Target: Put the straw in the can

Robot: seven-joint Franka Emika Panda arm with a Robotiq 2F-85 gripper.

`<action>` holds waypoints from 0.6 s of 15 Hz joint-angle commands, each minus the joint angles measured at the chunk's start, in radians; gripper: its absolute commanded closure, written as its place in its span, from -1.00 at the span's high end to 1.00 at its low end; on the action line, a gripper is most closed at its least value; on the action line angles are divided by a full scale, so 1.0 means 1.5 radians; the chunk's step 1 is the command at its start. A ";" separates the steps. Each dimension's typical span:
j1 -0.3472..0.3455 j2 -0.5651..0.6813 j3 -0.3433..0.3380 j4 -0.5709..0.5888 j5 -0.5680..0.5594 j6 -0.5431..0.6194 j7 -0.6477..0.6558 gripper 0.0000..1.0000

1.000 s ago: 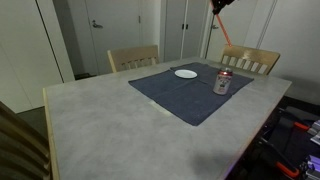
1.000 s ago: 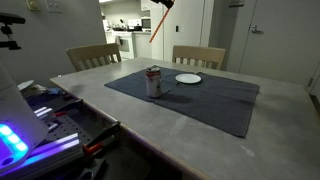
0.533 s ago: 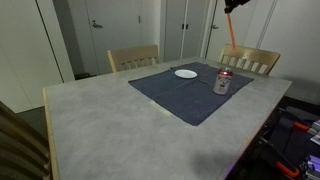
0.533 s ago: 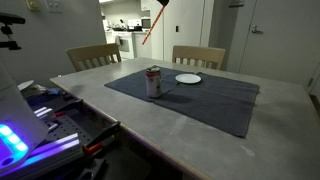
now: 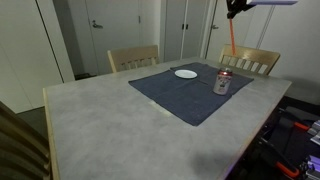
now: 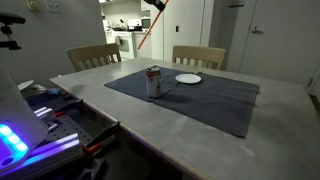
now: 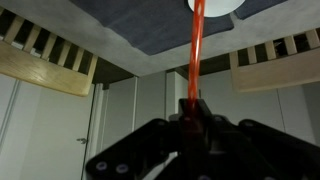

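Tabletop (image 5: pixel 100 120) in the foreground, bare stone-grey. A dark mat (image 5: pixel 190 97) lies on its far half. On the mat stands the can (image 5: pixel 223 82), upright, with a white plate (image 5: pixel 186 73) well apart from it and farther back. Two wooden chairs (image 5: pixel 133 57) stand at the far edge.

High above that edge hangs the end effector (image 5: pixel 234 13). Its jaws are closed hard on the upper end of the straw (image 5: pixel 233 38), which the wrist view shows pinched between the fingers (image 7: pixel 178 128).

Over the last second the end effector has travelled sideways toward the can's side of the tabletop. Meanwhile the straw has swung from a clear slant to nearly plumb in an exterior view (image 5: pixel 233 38). From the opposite side it still appears slanted (image 6: pixel 145 38).

The straw's lower tip remains well above the can and touches nothing. In the wrist view the straw (image 7: pixel 197 50) points toward the plate (image 7: pixel 215 5), and the can is out of frame.

Judged from this, the straw is lifted and being lined up. Centring over the can's mouth and the descent are yet to come.
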 commanded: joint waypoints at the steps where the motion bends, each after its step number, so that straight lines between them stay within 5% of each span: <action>1: -0.017 -0.010 0.021 -0.017 -0.052 -0.029 0.058 -0.95; 9: 0.000 0.052 0.053 -0.001 -0.201 -0.109 0.267 -0.95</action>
